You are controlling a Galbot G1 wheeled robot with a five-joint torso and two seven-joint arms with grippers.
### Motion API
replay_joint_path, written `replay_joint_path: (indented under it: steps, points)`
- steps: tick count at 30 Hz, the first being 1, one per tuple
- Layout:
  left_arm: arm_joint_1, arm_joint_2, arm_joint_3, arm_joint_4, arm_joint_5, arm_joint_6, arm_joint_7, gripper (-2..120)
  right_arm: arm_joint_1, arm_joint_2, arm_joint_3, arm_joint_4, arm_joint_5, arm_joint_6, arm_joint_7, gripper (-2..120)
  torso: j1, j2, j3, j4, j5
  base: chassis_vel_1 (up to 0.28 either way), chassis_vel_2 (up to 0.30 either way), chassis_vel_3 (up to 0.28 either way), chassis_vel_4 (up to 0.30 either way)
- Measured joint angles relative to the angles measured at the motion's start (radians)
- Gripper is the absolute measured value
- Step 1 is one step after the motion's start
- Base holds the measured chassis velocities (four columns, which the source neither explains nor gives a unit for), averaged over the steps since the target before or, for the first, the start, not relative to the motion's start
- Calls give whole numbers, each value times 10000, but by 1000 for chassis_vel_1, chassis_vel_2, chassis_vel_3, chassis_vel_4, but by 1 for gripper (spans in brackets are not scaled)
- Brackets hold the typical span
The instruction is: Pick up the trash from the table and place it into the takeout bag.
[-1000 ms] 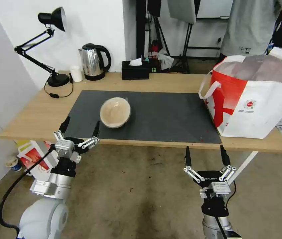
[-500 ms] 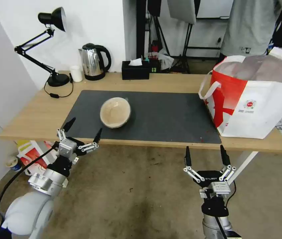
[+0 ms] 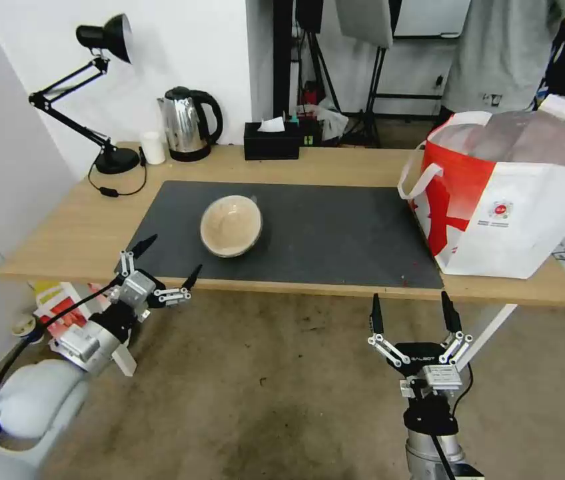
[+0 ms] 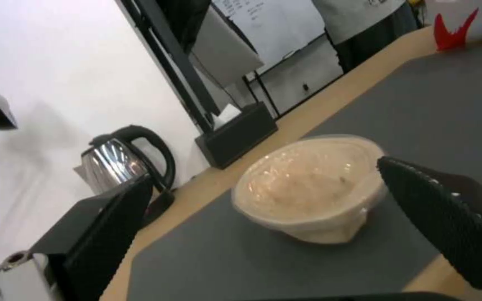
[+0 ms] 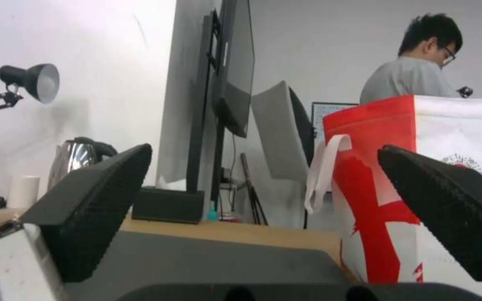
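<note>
Left gripper (image 3: 166, 262), fingers spread, hovers at the table's (image 3: 62, 233) front edge, aimed at 1 tan bowl (image 3: 231, 225) mid-mat. Right gripper (image 3: 412, 312) waits released. Thin rim could slip or tip.

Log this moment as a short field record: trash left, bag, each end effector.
trash on table: tan bowl, upright, on the dark mat
takeout bag: white and red bag, upright at the table's right end, apart from the bowl
left end effector: open, at the table's near edge, pointed at the bowl, not touching it
right end effector: open, empty, below the near edge, fingers up
bystander: person in grey shirt behind the bag
</note>
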Motion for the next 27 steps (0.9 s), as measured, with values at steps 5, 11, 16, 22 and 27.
replay_joint_path:
  steps: [5, 11, 16, 22, 27]
  points:
    - [-298, 217, 108, 242, -67, 23, 10, 100, 0, 0, 0, 0, 0, 0, 0, 100, 0, 0, 0, 0, 0, 0, 0, 0, 0]
    - [-344, 378, 188, 418, -39, 11, 41, 100, 0, 0, 0, 0, 1, 0, 0, 100, 0, 0, 0, 1, 0, 0, 0, 0, 0]
    - [-403, 468, 258, 453, -18, 8, 51, 100, 0, 0, 0, 0, 1, 0, 0, 100, 0, 0, 0, 1, 0, 0, 0, 0, 0]
    - [-408, 556, 299, 450, -9, 9, 52, 100, 0, -1, 0, 0, 0, 0, 0, 100, 0, -1, 0, 1, 0, 0, 0, 0, 0]
    - [-378, 801, 393, 388, 10, 22, 55, 100, 0, 0, 0, 0, 0, 0, 0, 100, 0, -2, 0, 1, 1, 0, 0, 0, 0]
